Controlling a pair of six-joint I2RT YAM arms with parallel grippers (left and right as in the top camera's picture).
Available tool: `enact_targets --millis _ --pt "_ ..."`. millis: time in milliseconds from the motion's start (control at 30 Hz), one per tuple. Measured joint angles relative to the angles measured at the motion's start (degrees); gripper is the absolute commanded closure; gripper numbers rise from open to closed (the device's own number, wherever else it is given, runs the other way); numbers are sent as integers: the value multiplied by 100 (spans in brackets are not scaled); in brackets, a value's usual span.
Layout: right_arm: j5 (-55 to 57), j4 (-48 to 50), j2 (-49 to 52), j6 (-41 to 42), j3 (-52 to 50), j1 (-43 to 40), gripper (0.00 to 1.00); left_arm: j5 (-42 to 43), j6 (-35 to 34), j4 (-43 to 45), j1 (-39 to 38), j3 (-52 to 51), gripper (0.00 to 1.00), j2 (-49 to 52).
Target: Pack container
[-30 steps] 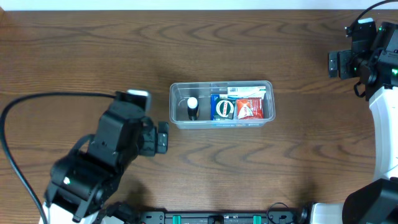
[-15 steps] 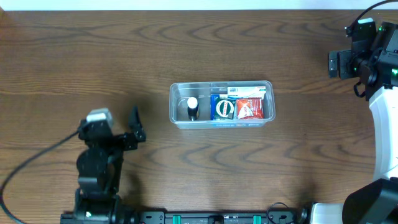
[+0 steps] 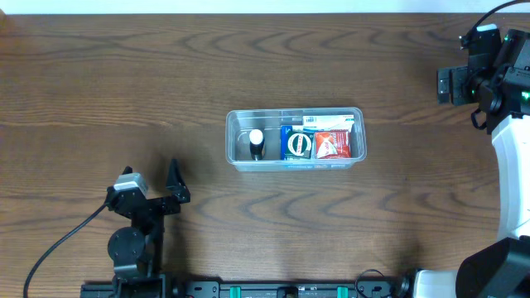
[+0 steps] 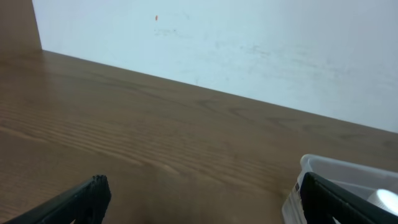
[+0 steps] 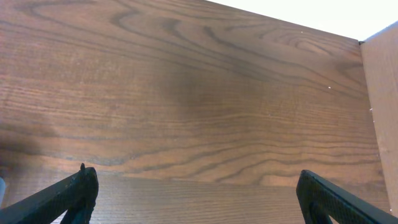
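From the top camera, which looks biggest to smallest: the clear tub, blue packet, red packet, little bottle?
Biggest: clear tub
Then: blue packet and red packet, about alike
Smallest: little bottle, though seen from above

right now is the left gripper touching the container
Apart. The overhead view shows a wide stretch of bare table between the left gripper and the container.

Robotics lab / test bench. Evidence: two robot arms, left arm (image 3: 132, 240) & right arm (image 3: 508, 165), mounted at the near edge of a wood-grain table (image 3: 265, 215). Black cable (image 3: 58, 238) loops off the left one. Black mounting rail (image 3: 290, 290) w/ green clips runs along the near edge. Plain white wall (image 4: 249, 37) at the far side. Staged-looking setup: one clear container (image 3: 234, 124) of small packaged goods mid-table, fixed cam overhead, cams on both wrists.
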Motion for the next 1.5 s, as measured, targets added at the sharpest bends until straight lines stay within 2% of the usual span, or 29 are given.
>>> enact_targets --millis 367,1500 --pt "0 0 0 2 0 0 1 11 273 -304 2 -214 2 -422" --pt "0 -2 0 2 0 26 1 13 295 -304 2 -214 2 -431"
